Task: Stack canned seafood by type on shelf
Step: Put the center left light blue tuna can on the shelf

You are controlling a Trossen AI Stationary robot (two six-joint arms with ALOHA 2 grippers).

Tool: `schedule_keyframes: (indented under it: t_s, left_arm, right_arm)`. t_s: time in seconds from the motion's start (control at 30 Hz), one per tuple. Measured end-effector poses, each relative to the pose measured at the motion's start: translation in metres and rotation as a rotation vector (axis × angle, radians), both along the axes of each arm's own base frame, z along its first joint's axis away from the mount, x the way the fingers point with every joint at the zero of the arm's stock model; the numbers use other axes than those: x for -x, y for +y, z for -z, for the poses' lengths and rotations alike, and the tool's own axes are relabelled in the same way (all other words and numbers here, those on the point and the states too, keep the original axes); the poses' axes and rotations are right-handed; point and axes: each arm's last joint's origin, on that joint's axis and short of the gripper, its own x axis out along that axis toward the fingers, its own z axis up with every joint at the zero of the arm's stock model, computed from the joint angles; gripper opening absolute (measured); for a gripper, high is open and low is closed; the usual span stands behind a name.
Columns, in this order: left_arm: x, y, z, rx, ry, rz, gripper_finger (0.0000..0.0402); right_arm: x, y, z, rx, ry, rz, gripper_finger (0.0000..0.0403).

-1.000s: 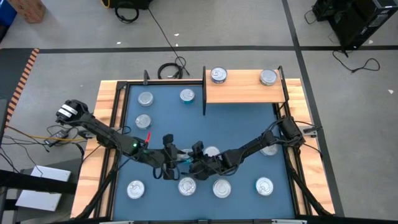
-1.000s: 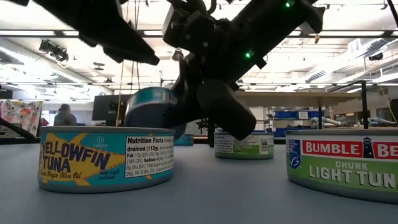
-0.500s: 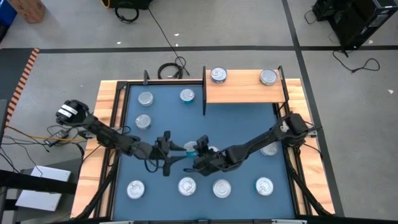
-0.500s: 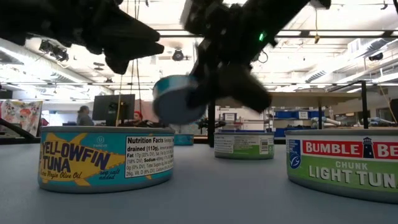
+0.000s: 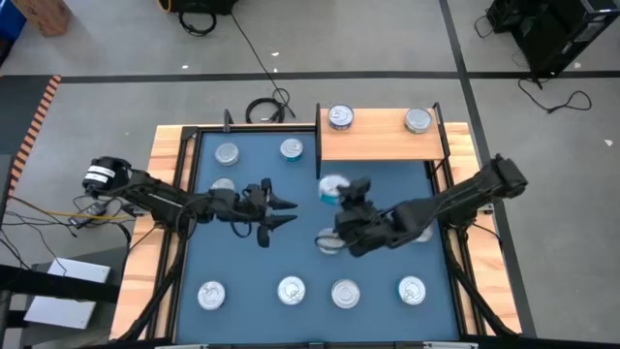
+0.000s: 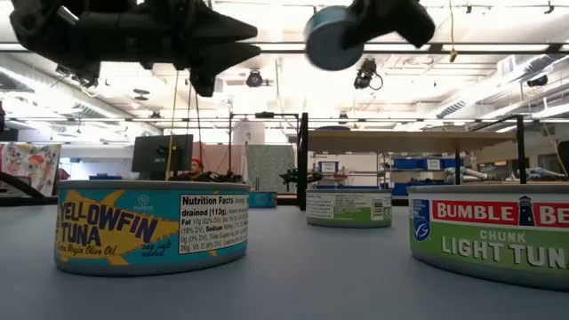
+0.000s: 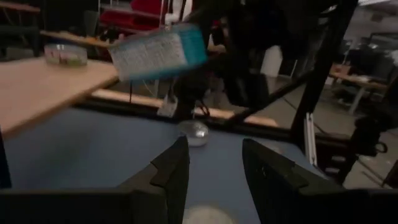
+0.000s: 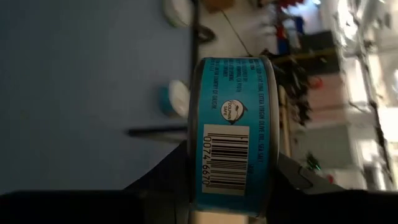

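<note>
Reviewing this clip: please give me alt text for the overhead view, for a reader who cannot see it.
Seen from above, the right gripper holds a small round teal-sided tin above the blue mat, just short of the light wooden shelf board, which carries two silver-topped tins. The left gripper hangs open over mid-mat, with more tins scattered around.

Grey floor (image 5: 116, 58) with black cables (image 5: 266, 105); ceiling lights (image 6: 256, 78) overhead.

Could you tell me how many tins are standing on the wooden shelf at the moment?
2: one round silver-topped tin at the light wooden shelf's left end, a second tin at its right end. None seems hidden.
</note>
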Motion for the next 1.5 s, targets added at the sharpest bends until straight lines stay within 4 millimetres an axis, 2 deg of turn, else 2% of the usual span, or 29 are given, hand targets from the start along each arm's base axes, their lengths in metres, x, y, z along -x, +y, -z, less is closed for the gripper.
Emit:
schedule_keyframes:
  t_s: [0.2,0.33,0.57,0.8,1.13,1.5]
  left_arm:
    - [-0.001,0.012,-0.003,-0.019,-0.029,-0.005,0.0152]
    - [-0.001,0.013,-0.002,-0.024,-0.015,-0.005,0.0152]
    - [-0.001,0.013,-0.001,-0.025,-0.005,-0.004,0.0152]
    - [-0.001,0.012,0.0,-0.025,0.001,-0.004,0.0152]
    - [-0.001,0.012,0.0,-0.025,0.003,-0.004,0.0152]
    - [-0.001,0.012,0.0,-0.025,0.005,-0.004,0.0152]
  right_arm:
    - [0.021,-0.044,-0.027,0.033,-0.019,0.141,0.014]
    - [0.028,-0.08,-0.034,0.034,0.008,0.25,0.014]
    - [0.031,-0.142,-0.028,-0.015,0.136,0.378,0.014]
    - [0.028,-0.191,-0.011,-0.063,0.249,0.457,0.014]
    - [0.031,-0.228,0.006,-0.133,0.309,0.519,0.014]
    - [0.044,-0.253,0.011,-0.2,0.294,0.566,0.014]
